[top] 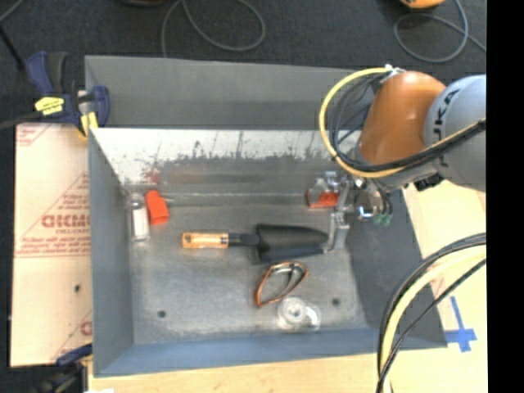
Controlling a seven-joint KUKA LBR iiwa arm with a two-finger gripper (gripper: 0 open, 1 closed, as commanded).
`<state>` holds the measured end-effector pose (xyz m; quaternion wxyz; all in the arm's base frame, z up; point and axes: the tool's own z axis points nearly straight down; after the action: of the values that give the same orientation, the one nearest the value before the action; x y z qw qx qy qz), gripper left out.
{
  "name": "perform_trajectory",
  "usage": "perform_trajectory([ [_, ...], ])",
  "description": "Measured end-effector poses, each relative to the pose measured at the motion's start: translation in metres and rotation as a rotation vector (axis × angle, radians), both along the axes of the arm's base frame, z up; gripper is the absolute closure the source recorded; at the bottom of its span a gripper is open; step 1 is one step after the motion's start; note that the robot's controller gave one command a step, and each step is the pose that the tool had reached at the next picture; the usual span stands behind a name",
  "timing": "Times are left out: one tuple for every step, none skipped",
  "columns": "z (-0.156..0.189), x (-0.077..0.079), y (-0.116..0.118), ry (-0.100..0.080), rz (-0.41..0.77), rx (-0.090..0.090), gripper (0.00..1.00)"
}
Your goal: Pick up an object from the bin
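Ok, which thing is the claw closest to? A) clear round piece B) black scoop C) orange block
B: the claw sits at the right end of the black scoop; the orange block lies far left, the clear round piece lower in the view.

Grey arm (463, 129) bearing dark lettering; rounded orange cover (397, 121) capping wrist; yellow and black cables (326, 133) looping it; end effector (336, 237) showing silver metal.

The arm (463, 129) cut off at 3 o'clock, orange cover (397, 117) hiding the bin's (205, 84) 2 o'clock corner, clear thing (296, 313) at 6 o'clock we cannot name.
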<state>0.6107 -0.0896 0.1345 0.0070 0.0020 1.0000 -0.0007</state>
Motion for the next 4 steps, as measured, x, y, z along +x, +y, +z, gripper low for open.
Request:
perform_trajectory([
  [-0.023, -0.019, 0.006, 0.008, -0.062, 0.0, 0.0],
  [-0.048, -0.008, 0.027, -0.004, -0.002, -0.002, 1.0],
  [-0.048, -0.008, 0.027, -0.004, -0.002, -0.002, 1.0],
  [0.064, -0.008, 0.022, -0.006, 0.063, -0.005, 1.0],
])
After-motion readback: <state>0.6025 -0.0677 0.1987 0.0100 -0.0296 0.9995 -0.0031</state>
